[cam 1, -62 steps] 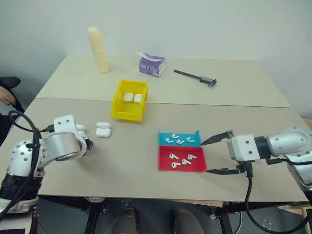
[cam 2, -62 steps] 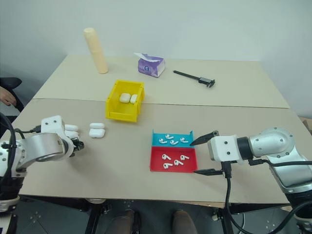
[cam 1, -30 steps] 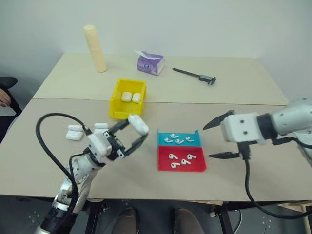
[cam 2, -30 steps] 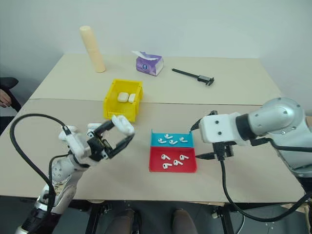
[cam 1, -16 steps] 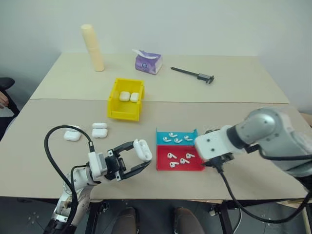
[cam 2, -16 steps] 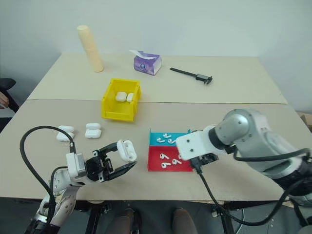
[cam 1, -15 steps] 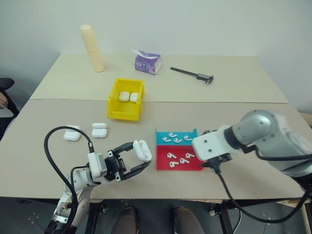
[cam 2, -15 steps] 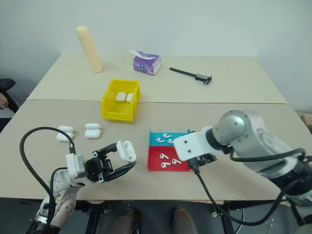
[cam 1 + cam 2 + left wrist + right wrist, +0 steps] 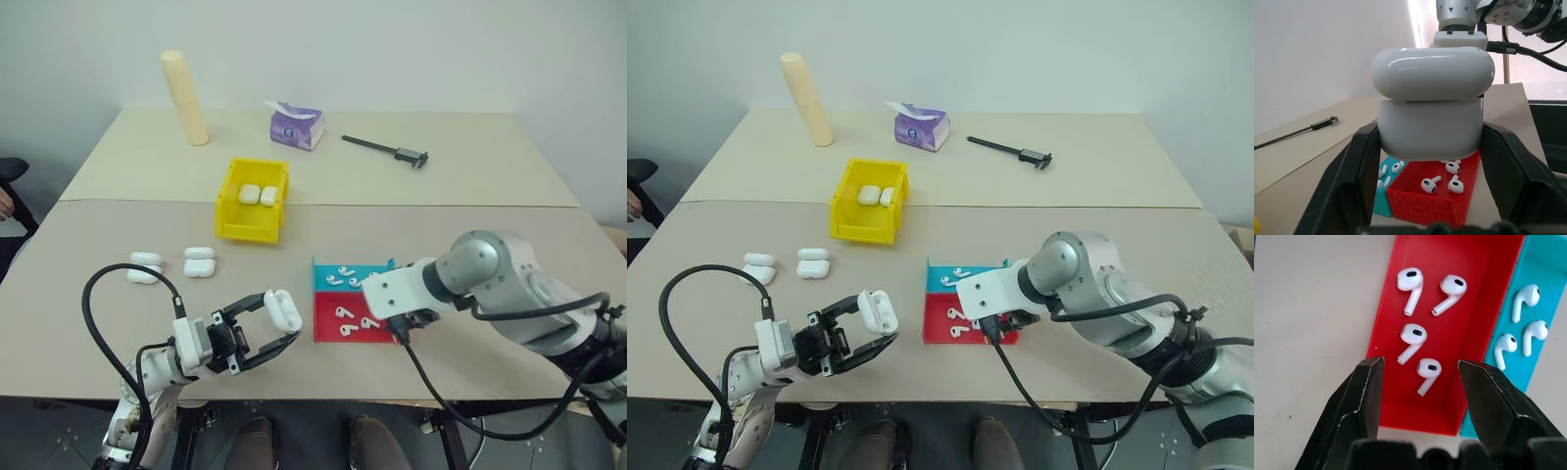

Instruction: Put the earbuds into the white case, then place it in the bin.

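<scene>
I am squeezing the white case [image 9: 1430, 115] tight in my left claw [image 9: 257, 331], holding it up above the near edge of the desk [image 9: 470, 176], lid open. My right claw [image 9: 1420, 374] is pointing down over the red half of the little tray [image 9: 1484, 274], its two fingers spread apart with nothing between them. The earbuds [image 9: 1427, 369] are lying in the tray, four in the red half and more in the blue half. The yellow bin [image 9: 253, 201] is sitting near the middle of the desk (two more cases are lying inside it). Other white cases [image 9: 199, 261] are resting toward the left edge.
</scene>
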